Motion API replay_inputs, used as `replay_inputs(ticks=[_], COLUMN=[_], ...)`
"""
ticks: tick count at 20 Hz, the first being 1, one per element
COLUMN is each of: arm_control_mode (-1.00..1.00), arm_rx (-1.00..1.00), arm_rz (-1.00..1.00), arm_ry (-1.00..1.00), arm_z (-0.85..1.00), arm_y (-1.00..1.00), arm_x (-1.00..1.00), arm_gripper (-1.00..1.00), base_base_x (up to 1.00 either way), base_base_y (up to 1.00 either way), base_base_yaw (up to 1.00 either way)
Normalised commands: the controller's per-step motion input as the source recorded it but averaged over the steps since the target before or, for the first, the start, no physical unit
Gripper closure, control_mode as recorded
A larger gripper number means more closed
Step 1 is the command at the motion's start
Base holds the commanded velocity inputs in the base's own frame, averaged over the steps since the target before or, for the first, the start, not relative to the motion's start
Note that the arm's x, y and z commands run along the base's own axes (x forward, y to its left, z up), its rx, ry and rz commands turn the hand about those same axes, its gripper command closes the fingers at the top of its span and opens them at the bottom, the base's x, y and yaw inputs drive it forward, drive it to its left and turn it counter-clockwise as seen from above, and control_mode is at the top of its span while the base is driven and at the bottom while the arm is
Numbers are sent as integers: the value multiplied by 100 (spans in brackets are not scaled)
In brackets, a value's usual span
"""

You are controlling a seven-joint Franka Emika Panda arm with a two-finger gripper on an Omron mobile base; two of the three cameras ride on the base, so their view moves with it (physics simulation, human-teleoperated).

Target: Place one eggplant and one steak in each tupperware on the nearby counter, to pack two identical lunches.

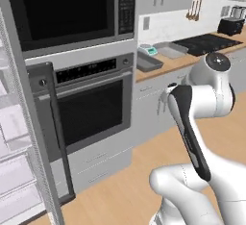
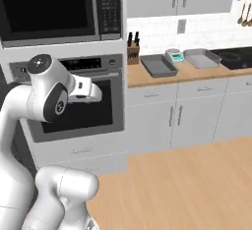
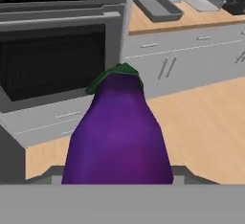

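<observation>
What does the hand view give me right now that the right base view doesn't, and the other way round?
Hand view: a purple eggplant with a green cap, close in front of the camera, apparently held in the gripper.
Right base view: the knife block, the microwave above the oven, and the wall cabinets.
Both: the oven, the wooden counter with two grey tupperware trays, and a small scale between them. The trays look empty.

A glossy purple eggplant (image 3: 119,132) with a green cap stands upright at the frame's lower centre; two grey tupperware trays (image 3: 157,5) sit upper right.
</observation>
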Motion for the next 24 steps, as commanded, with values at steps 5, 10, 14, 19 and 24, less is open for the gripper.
replay_inputs(ticks=[5, 10, 14, 19, 24], arm_control_mode=[100, 100, 100, 100, 100], arm_rx=[0, 0, 0, 0, 0], arm_rz=[0, 0, 0, 0, 0], arm_ry=[0, 0, 0, 0, 0], arm_z=[0, 0, 0, 0, 0], arm_y=[0, 0, 0, 0, 0], arm_x=[0, 0, 0, 0, 0], arm_gripper=[100, 100, 100, 100, 100], base_base_x=[65, 98, 100, 100, 100], base_base_y=[-75, -93, -63, -44, -21], base_base_yaw=[-21, -11, 1, 27, 51])
